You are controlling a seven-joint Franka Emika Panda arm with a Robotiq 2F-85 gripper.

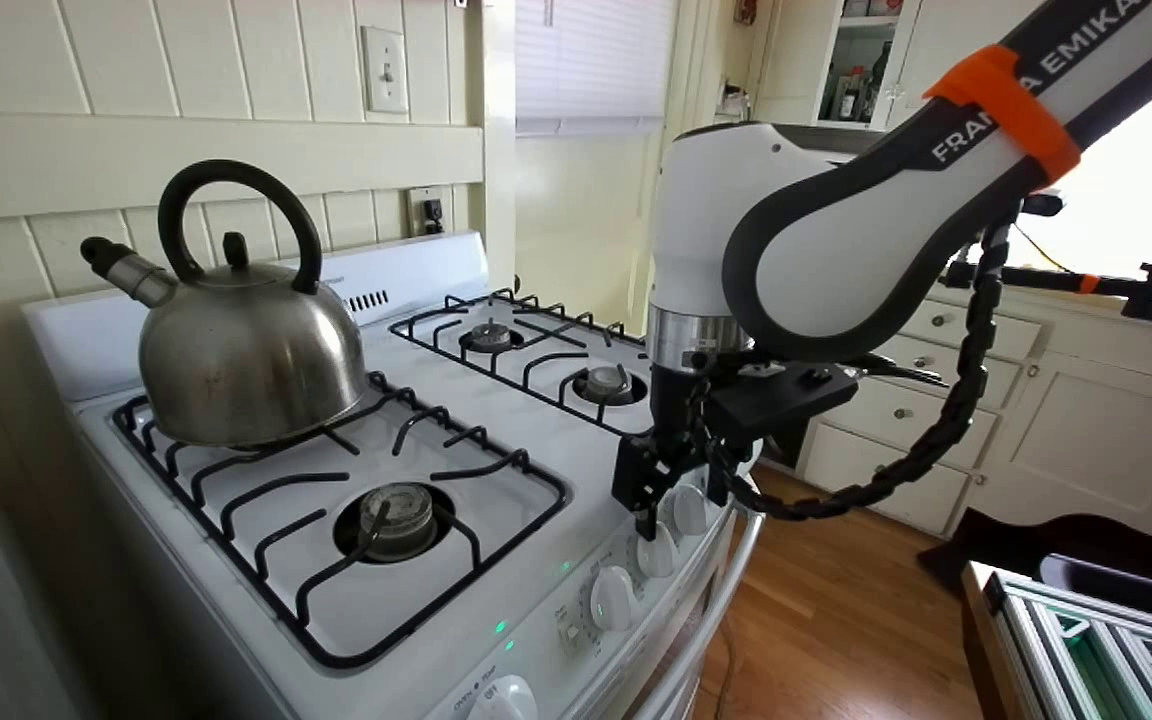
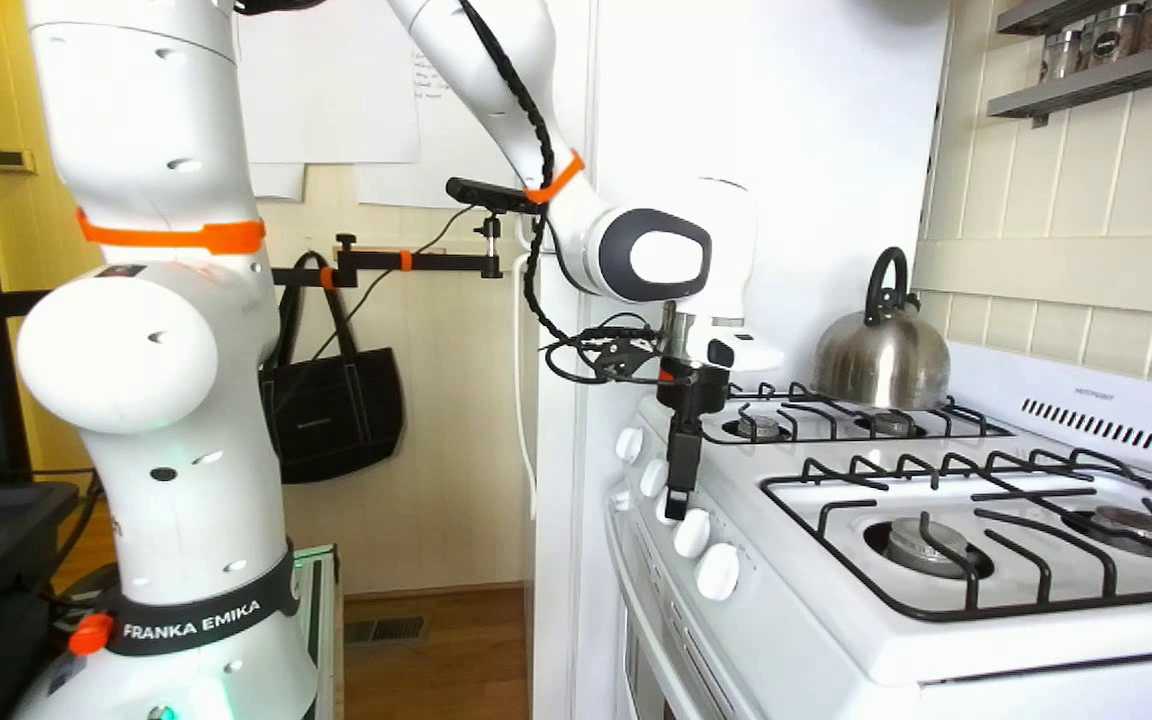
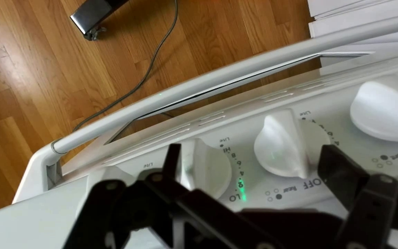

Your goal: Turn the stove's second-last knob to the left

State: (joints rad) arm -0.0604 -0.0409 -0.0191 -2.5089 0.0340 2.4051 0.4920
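Observation:
The white stove (image 1: 586,470) shows in both exterior views (image 2: 826,610), with a row of white front knobs. My gripper (image 1: 683,512) points down over this row, also in an exterior view (image 2: 677,505). In the wrist view my gripper (image 3: 250,148) is open. The second-last knob (image 3: 212,166) is beside the left finger, inside the jaws, its lower part hidden by the gripper. The neighbouring rear-burner knob (image 3: 280,145), at OFF, is also between the fingers, near the right one. The end knob (image 3: 107,174) is partly hidden outside the left finger. I cannot tell whether a finger touches a knob.
A steel kettle (image 1: 251,360) stands on a burner of the stove. Black wire grates (image 2: 896,610) lie behind the knobs. The oven door handle (image 3: 240,71) sticks out in front of them. Another front-burner knob (image 3: 387,109) is outside the right finger.

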